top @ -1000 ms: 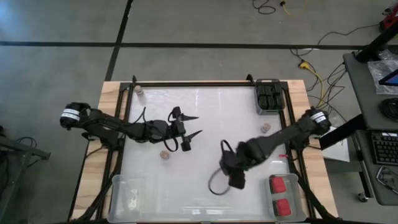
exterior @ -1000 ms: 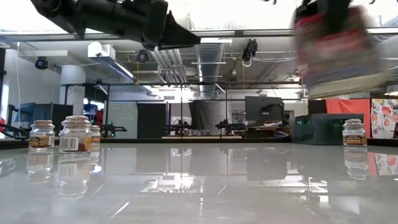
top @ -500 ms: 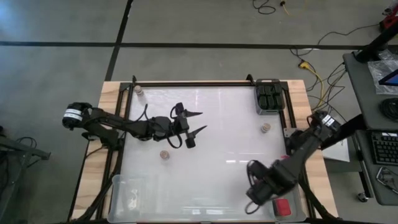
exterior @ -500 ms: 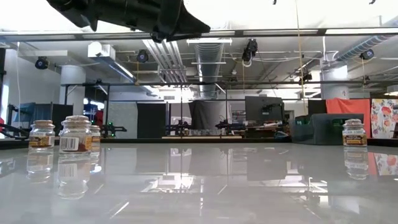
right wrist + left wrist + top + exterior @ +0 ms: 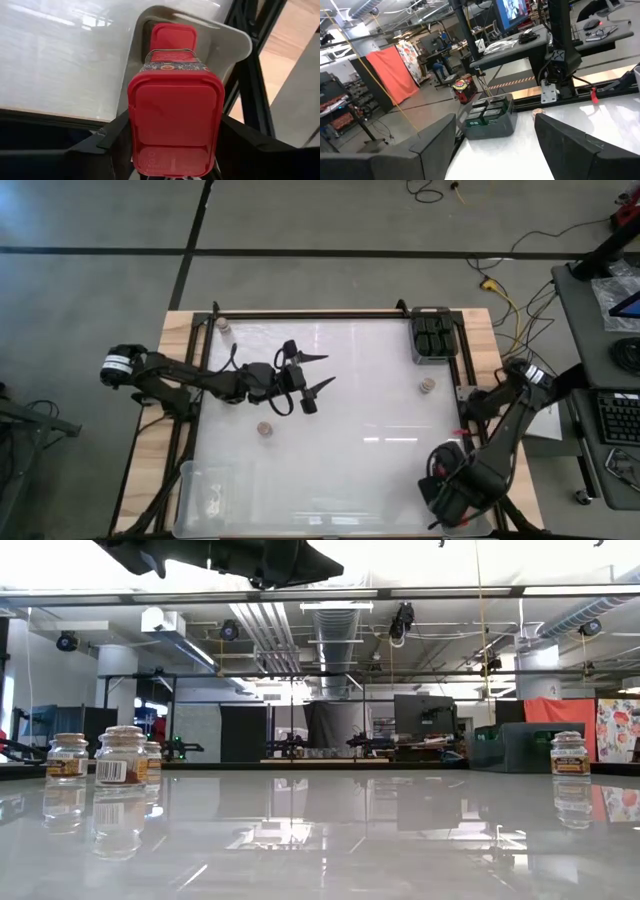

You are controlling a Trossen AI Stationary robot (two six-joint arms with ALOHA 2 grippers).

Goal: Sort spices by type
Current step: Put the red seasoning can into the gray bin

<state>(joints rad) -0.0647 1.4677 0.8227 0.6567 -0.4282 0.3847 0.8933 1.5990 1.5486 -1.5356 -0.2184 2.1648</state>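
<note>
Red-topped jar [image 5: 175, 125] clamped between right gripper [image 5: 458, 498] fingers, held directly above clear bin [image 5: 220, 37] at table's near right corner; second red-topped jar [image 5: 172, 37] seen lying in that bin. Left gripper [image 5: 318, 375] held raised over table centre-left, jaws spread wide, nothing held. Tan-lidded jars [image 5: 265, 428] [image 5: 427, 385] left standing well apart from clear bin. Black jars [image 5: 434, 332] stowed in far right bin [image 5: 414, 340].
</note>
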